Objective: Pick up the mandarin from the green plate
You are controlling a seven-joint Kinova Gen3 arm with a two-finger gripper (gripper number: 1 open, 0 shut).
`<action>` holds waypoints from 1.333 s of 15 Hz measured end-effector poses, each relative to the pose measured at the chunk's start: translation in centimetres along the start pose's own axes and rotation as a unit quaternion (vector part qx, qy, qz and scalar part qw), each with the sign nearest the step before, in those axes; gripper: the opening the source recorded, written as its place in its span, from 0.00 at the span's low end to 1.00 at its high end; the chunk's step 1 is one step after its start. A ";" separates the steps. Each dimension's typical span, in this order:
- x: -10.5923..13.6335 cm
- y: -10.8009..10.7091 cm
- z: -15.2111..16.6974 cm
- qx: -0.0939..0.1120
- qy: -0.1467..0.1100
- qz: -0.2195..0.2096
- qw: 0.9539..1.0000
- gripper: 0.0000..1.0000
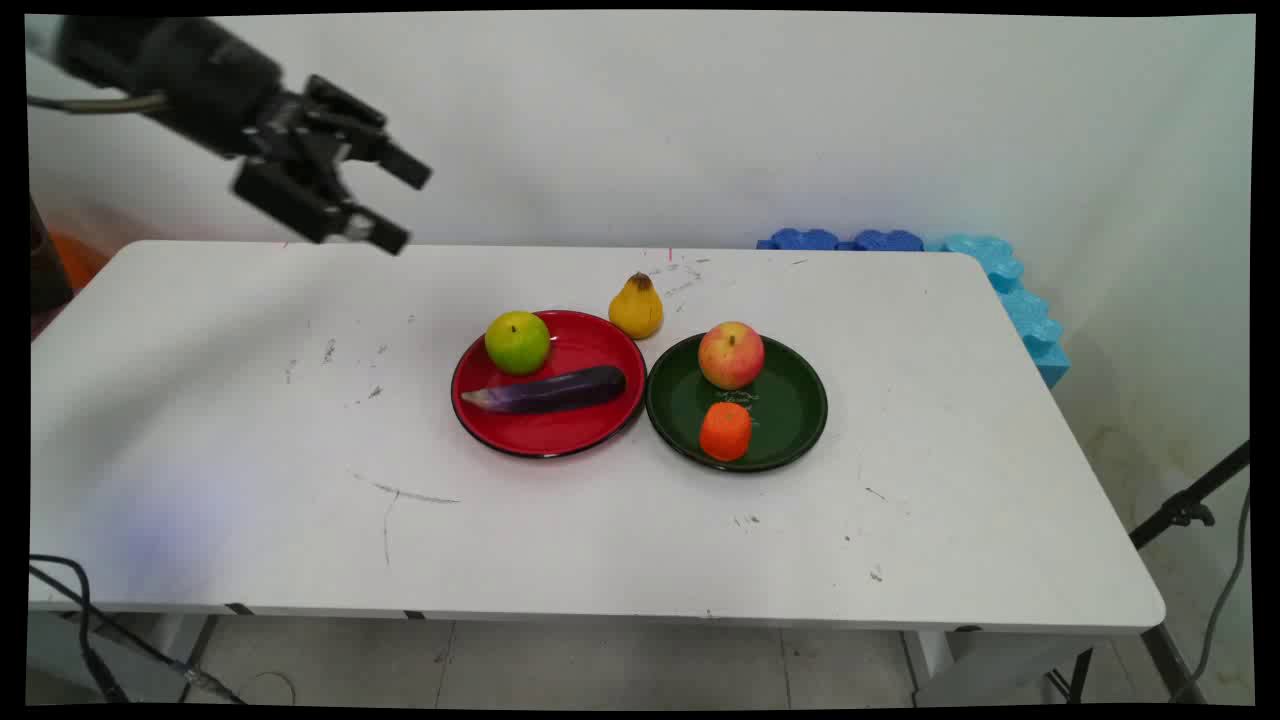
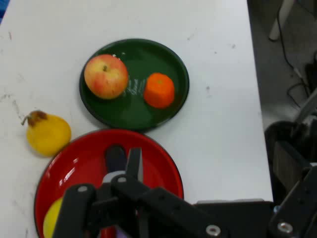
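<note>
Above the table's far left corner, the black two-finger gripper [image 1: 400, 208] is hanging high in the air with its fingers spread apart and nothing between them, well clear of every object. On the white table [image 1: 250, 480] two plates are lying side by side, their rims just touching near the table's middle. On the left, the red plate [image 1: 545, 435] is carrying a green apple [image 1: 517, 342] at its far left part and a purple eggplant [image 1: 548, 391] lying lengthwise across its centre, stem end pointing left; apple and eggplant are sitting just beside each other. On the right, the dark green plate [image 1: 790, 400] is holding a red-and-yellow apple [image 1: 731, 355] at its far side and an orange fruit [image 1: 725, 431] at its near side, the two standing apart. A yellow pear [image 1: 636, 307] is standing upright on the bare table just behind the gap between the plates, close to the red plate's rim but not on it. Blue foam pieces [image 1: 1020, 300] are lining the table's far right corner. Seen from the hand camera, the gripper's linkage is covering part of the red plate [image 2: 163, 163], while the green plate [image 2: 119, 119], both its fruits and the pear [image 2: 47, 134] are showing fully.
</note>
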 end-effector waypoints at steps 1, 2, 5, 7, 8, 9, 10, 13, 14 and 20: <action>0.9 0.0 0.9 0.004 -0.001 -0.006 1.000 1.00; 1.6 0.0 1.6 0.006 -0.001 -0.008 1.000 1.00; 4.6 0.0 5.5 0.022 -0.009 -0.011 1.000 1.00; 6.2 -0.1 8.2 0.032 -0.017 -0.013 0.999 1.00; 7.0 -0.1 10.1 0.038 -0.026 -0.016 0.999 1.00; 7.6 -0.1 11.5 0.042 -0.032 -0.019 0.998 1.00; 8.2 0.0 13.2 0.045 -0.040 -0.024 0.998 1.00; 9.4 0.2 18.2 0.049 -0.066 -0.032 0.996 1.00; 9.5 -0.2 19.6 0.055 -0.073 -0.041 0.995 1.00; 9.4 -0.1 27.8 0.057 -0.108 -0.068 0.990 1.00</action>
